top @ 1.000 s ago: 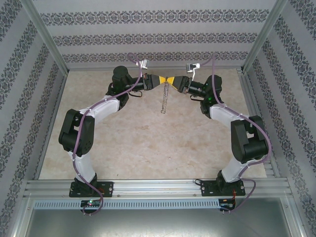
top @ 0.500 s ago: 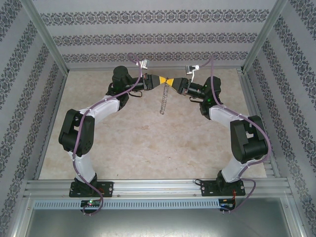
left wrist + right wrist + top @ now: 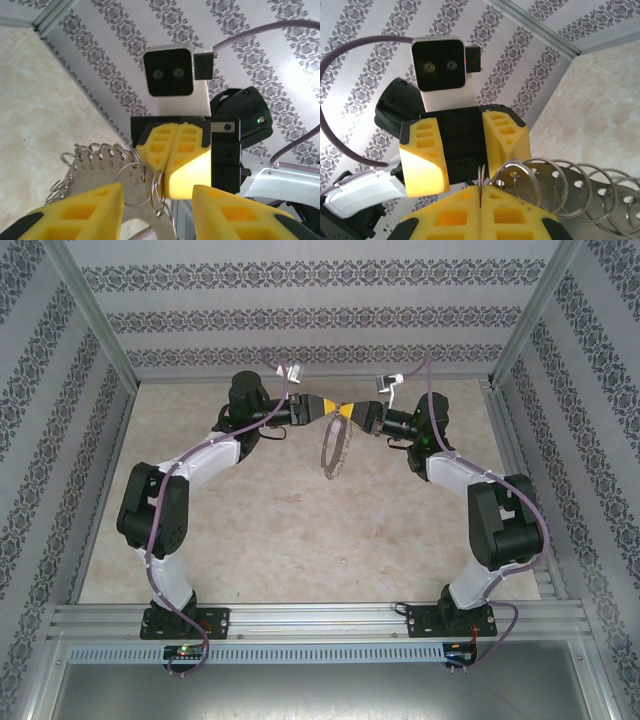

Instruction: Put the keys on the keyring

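Note:
The keyring (image 3: 323,454) hangs in the air between my two grippers, above the far middle of the table. It is a flat grey metal hoop (image 3: 95,170) with numbered holes and small wire loops along its rim. My right gripper (image 3: 349,413) is shut on one thin wire loop at the top of the keyring (image 3: 580,195), which sticks up between its yellow fingertips (image 3: 495,192). My left gripper (image 3: 330,406) faces it, open, with its fingers (image 3: 95,205) apart on either side of the right gripper's tips (image 3: 172,150). The keys are out of view.
The beige table (image 3: 270,530) lies well below the hanging hoop. Patterned walls close in the back (image 3: 320,320) and both sides. An aluminium rail (image 3: 320,620) runs along the near edge at the arm bases.
My left gripper has opened and let go of the keyring. My right gripper has shut on a wire loop. The hoop has swung from edge-on to partly face-on.

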